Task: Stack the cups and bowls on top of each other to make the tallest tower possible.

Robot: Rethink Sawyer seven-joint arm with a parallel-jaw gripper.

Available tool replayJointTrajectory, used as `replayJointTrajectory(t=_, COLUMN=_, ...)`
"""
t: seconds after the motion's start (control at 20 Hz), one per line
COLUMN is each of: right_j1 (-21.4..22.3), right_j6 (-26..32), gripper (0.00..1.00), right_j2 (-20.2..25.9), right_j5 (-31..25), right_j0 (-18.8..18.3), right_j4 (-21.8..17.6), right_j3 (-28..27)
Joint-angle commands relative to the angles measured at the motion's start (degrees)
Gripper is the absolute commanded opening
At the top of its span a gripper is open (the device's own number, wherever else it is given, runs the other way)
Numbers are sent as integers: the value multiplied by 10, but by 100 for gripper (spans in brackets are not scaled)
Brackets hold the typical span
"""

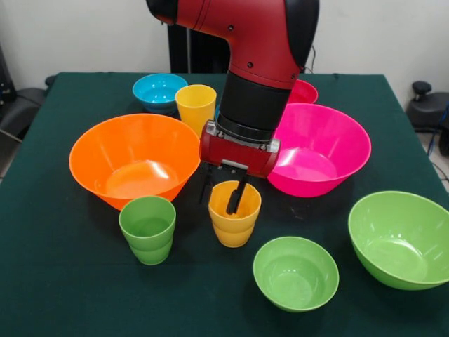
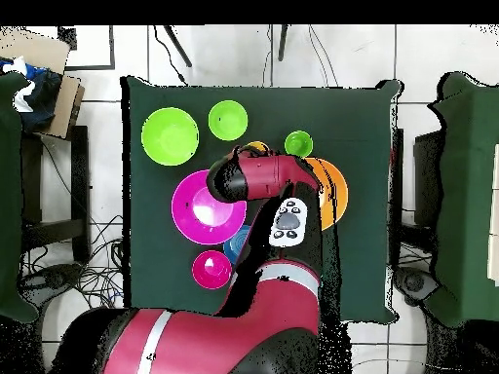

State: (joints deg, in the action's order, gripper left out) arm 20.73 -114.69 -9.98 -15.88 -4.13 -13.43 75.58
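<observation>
- The orange-yellow cup (image 1: 234,214) stands upright on the dark green table (image 1: 63,281), in the middle of the front part, between the large orange bowl (image 1: 133,158) and the large hot pink bowl (image 1: 319,147).
- The gripper (image 1: 223,196) hangs right over this cup. One black finger (image 1: 235,196) reaches down inside the cup, and the other finger is outside, by the left side of the rim. So the wall of the cup is between the two fingers; I cannot tell if they already press on it.
- The green cup (image 1: 147,228) stands upright just to the left of the orange-yellow cup, in front of the large orange bowl. The two cups do not touch.
- The yellow cup (image 1: 196,105) stands upright behind the large orange bowl, just beside the blue bowl (image 1: 160,91), which is near the far edge of the table.
- A small red-pink bowl (image 1: 305,91) is behind the large hot pink bowl; the arm (image 1: 259,49) hides part of it.
- The small lime green bowl (image 1: 295,272) is at the front, to the right of the orange-yellow cup, and the large lime green bowl (image 1: 401,239) is further right, near the table's edge.
- All the bowls stand open side up, and nothing is stacked on anything.
- In the overhead view the arm (image 2: 263,180) covers the middle of the table (image 2: 361,117), and only a small part of the orange-yellow cup (image 2: 256,147) shows beside it. The green cup (image 2: 298,143) and both lime green bowls are clear to see there.
</observation>
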Motion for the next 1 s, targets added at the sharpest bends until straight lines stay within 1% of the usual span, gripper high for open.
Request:
replayJointTrajectory(t=0.05, right_j1=-14, right_j6=-32, gripper=0, right_j2=39, right_j5=-72, right_j0=4, right_j4=13, right_j3=-7)
replayJointTrajectory(t=1.0, right_j1=-8, right_j6=-38, gripper=0, right_j2=38, right_j5=-79, right_j0=7, right_j4=17, right_j3=4)
